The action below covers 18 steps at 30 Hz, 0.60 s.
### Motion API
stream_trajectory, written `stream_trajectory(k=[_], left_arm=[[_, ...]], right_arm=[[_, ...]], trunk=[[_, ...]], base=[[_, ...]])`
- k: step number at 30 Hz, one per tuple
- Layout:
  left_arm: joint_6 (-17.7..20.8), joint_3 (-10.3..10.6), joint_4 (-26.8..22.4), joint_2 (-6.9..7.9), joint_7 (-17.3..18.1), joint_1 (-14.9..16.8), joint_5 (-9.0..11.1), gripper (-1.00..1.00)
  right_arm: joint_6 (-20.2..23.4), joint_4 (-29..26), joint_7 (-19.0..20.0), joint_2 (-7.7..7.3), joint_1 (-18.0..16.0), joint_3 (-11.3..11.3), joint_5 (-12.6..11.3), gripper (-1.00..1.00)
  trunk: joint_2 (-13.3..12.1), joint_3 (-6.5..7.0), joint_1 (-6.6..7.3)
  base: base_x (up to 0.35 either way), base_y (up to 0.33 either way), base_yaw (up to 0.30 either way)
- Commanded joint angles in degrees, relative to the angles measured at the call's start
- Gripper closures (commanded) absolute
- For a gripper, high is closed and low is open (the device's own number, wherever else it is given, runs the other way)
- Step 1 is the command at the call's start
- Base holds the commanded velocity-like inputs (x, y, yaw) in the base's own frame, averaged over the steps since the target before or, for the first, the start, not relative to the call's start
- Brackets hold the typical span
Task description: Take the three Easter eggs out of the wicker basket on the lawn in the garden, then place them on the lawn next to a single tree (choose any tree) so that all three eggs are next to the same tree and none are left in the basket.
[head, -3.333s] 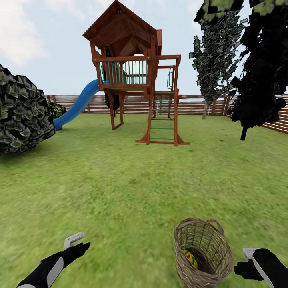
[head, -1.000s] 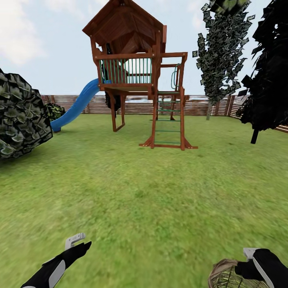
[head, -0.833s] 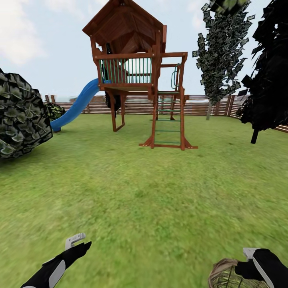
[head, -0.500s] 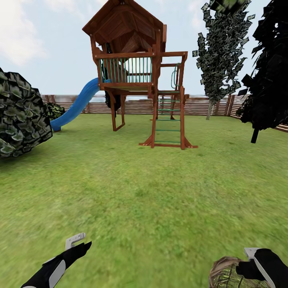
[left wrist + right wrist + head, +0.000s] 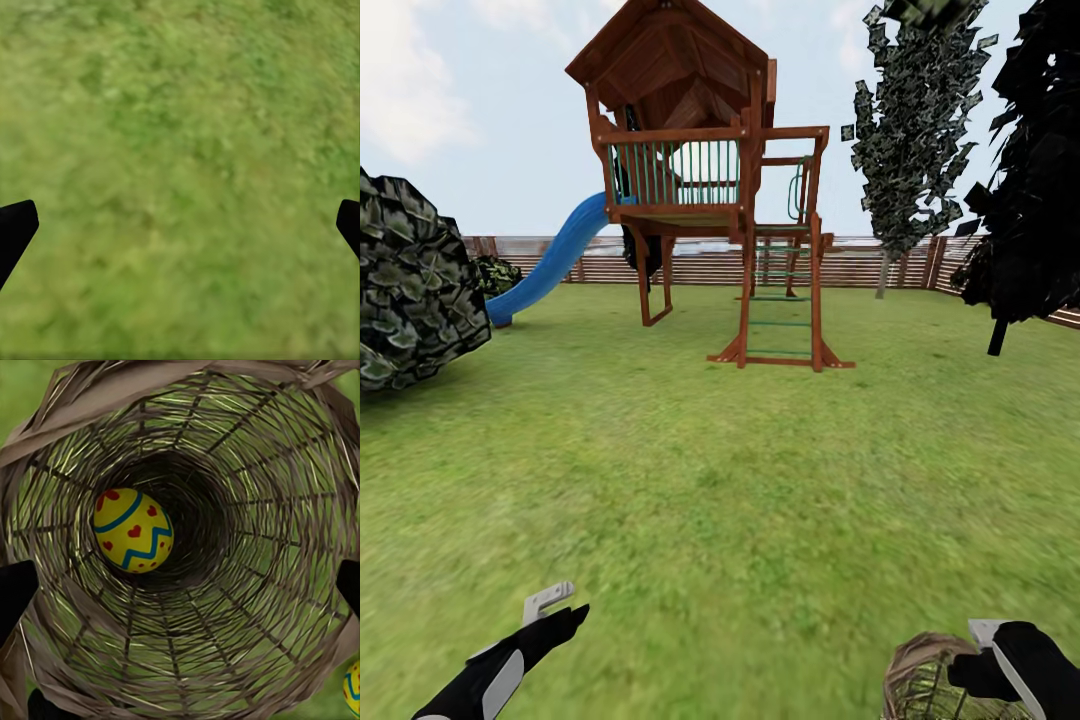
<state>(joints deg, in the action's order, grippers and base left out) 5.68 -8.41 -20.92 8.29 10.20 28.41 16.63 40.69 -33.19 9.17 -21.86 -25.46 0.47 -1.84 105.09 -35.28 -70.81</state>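
My right tool (image 5: pixel 982 640) hangs over the wicker basket (image 5: pixel 925 685), which sits on the lawn (image 5: pixel 720 480) low on my right; its fingers are spread wide. Looking down inside, I see one Easter egg (image 5: pixel 133 530) resting against the woven wall; a second egg (image 5: pixel 352 688) peeks out beside the basket. My left tool (image 5: pixel 545 603) is wide too, over bare grass.

Basket (image 5: pixel 925 685) & 2nd egg (image 5: pixel 353 687) cropped.
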Motion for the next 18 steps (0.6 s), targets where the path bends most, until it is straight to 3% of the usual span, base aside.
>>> stream_trajectory(k=[1,18], left_arm=[[0.6,-0.4,-0.1,-0.03,0.3,0.0,0.5,-1.00],[0.6,-0.3,0.8,-0.38,0.3,0.0,0.4,-1.00]], right_arm=[[0.3,-0.1,0.1,-0.03,0.0,0.1,-0.2,-1.00],[0.3,-0.1,0.1,-0.02,0.0,0.0,-0.1,-1.00]], trunk=[[0.4,-0.25,-0.22],[7.3,-3.30,-3.95]], base=[[0.000,0.000,0.000],[0.000,0.000,0.000]])
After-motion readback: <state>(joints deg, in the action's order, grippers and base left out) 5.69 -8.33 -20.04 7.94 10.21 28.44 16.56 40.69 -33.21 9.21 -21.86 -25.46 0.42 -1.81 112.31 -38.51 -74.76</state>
